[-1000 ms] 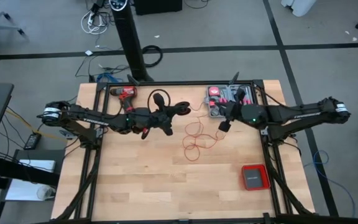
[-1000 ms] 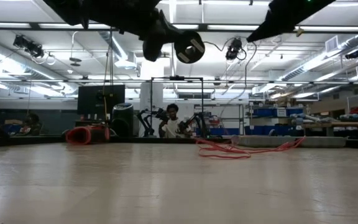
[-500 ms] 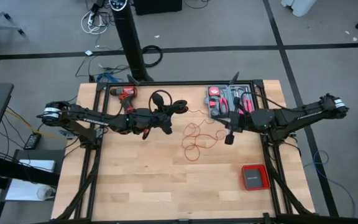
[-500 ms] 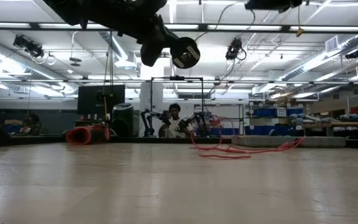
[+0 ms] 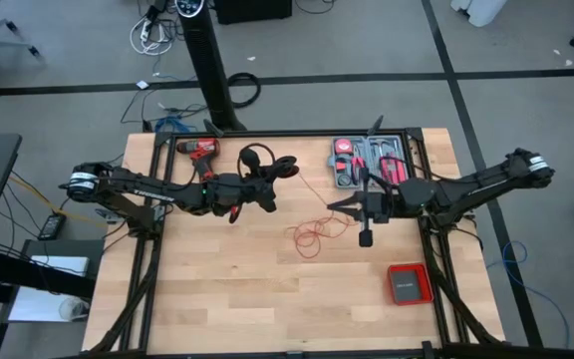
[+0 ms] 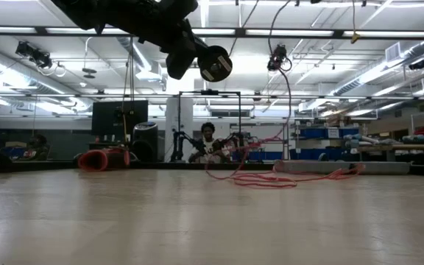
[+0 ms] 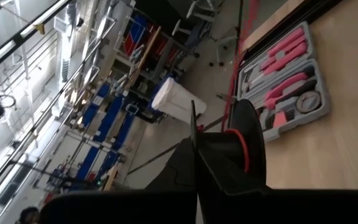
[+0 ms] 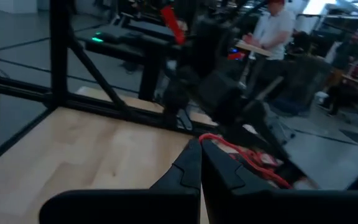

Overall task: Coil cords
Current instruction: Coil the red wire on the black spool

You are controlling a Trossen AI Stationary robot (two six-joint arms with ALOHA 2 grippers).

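The thin red cord lies in small loops on the middle of the table, and one strand rises from them. My right gripper hovers level beside the loops, pointing toward the left arm, shut on the cord. My left gripper is held high at the far middle, shut, with a black round reel at its fingertips. A red turn of cord runs over the reel. From the reel the cord runs to my right gripper. My left gripper meets the black reel's near side with its shut fingers, held level and clear of the table; the fingers hide the exact place of contact. My right gripper pinches one strand of the cord at its fingertips, coming in level from the table's right. The strand is lifted off the table, and the cord's loops still lie on the wood.
A red-and-black drill lies at the far left. A grey case of pink tools stands at the far right, just behind my right arm. A flat red square box sits at the near right. People sit beyond the table.
My right gripper has swung toward the table's near edge and its middle, turning to point at the left arm. It has drawn a strand of cord up off the table. The loops have shrunk and slid a little toward the near edge. The reel has tipped slightly.
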